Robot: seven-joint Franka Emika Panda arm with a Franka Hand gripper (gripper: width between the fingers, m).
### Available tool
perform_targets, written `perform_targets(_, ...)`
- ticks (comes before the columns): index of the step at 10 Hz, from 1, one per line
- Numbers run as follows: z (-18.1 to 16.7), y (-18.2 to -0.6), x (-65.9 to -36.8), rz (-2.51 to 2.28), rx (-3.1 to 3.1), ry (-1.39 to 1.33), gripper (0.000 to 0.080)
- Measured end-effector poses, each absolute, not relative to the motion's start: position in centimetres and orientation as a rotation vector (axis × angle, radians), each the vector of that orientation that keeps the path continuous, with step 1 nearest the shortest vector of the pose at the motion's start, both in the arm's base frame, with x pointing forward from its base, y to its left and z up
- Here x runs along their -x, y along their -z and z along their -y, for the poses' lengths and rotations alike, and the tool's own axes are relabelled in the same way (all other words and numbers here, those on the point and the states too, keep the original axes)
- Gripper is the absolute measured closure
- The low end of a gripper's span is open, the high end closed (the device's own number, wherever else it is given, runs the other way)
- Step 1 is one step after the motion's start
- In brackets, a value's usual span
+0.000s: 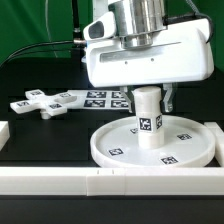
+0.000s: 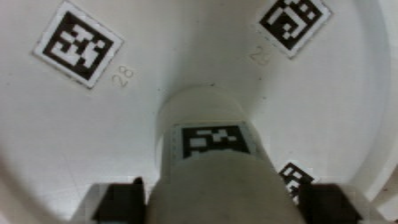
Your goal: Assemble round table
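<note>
The large rimmed round disc lies flat on the black table near the front. The short cylindrical post stands upright at the disc's middle, a tag on its side. My gripper comes down from above and is shut on the post's top. In the wrist view the post runs down between the two dark fingertips onto the disc. The cross-shaped four-armed piece lies flat at the exterior view's left, away from the gripper.
The marker board lies flat behind the disc. A long white border rail runs along the front and another white rail sits at the left edge. A green backdrop stands behind the table.
</note>
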State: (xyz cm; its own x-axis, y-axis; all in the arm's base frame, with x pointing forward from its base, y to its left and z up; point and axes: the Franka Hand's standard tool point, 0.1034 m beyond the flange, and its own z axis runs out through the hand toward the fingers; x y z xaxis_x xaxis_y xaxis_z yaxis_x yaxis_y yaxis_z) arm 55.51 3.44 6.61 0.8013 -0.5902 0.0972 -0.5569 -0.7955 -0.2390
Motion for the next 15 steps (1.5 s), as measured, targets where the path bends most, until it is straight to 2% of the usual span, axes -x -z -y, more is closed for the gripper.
perform_targets(1, -3.6, -6.6, -55.5, -0.962, 2.76, 0.238, 0.0299)
perform_targets(2, -3.6, -6.6, -55.5, -0.935, 2.77, 0.24, 0.0299)
perform_targets(3, -3.6, -6.5, -55.5, -0.935, 2.77, 0.24, 0.0182)
perform_targets(4, -3.6, -6.5, -55.5, -0.933, 2.771, 0.239, 0.0159)
perform_targets(7, -3.9, -6.9, -55.6, -0.825, 2.811, 0.252, 0.0151)
perform_targets(12, -3.8, -9.3, -55.7, -0.471, 2.904, 0.285, 0.015)
perform_targets(15, -3.9, -9.1, -55.5, -0.445, 2.909, 0.242, 0.015)
